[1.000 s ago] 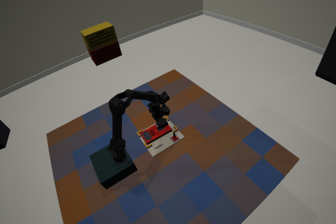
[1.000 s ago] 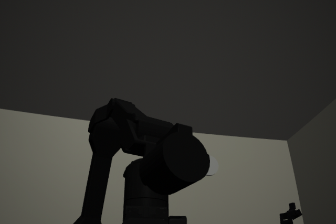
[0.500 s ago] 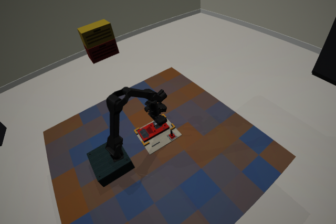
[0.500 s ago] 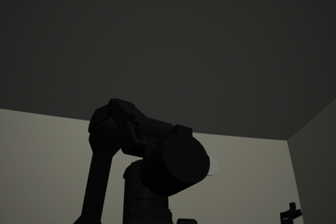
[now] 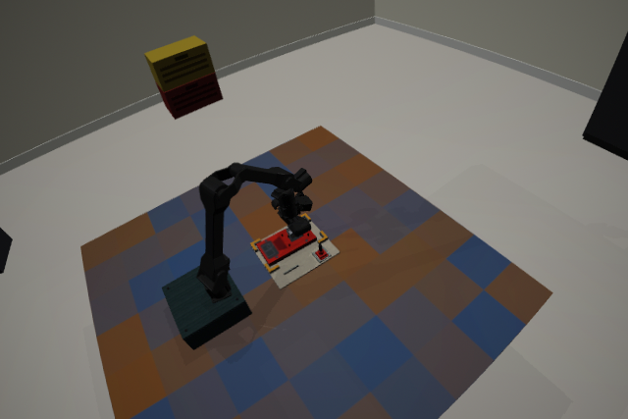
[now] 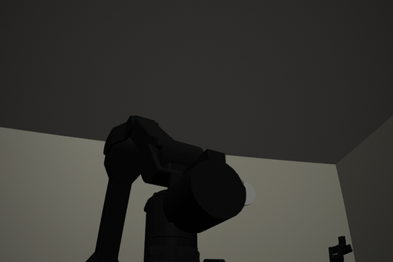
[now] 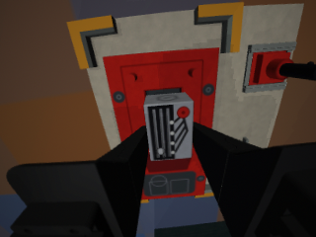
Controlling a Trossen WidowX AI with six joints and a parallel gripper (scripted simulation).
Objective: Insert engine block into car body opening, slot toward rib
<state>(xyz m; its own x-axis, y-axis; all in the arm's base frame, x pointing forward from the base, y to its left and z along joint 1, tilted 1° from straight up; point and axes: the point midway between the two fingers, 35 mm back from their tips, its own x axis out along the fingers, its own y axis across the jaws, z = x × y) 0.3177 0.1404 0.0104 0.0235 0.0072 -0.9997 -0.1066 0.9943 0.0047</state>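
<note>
- While clamped in the gripper [image 7: 168,148], the engine block [image 7: 167,126] hung over the red car body [image 7: 160,89], below its dark opening [image 7: 163,92].
- Block: grey, black ribbed face, red round cap.

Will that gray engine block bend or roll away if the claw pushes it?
Probably not. The engine block looks like a stiff, boxy piece with flat sides, so it should neither bend nor roll. The claw grips those sides, though smooth faces might slip.

The jaws clamp the engine block [image 7: 168,127] over the red car body [image 7: 123,74], while a black-handled red lever [image 7: 283,70] stands near on the right.
</note>
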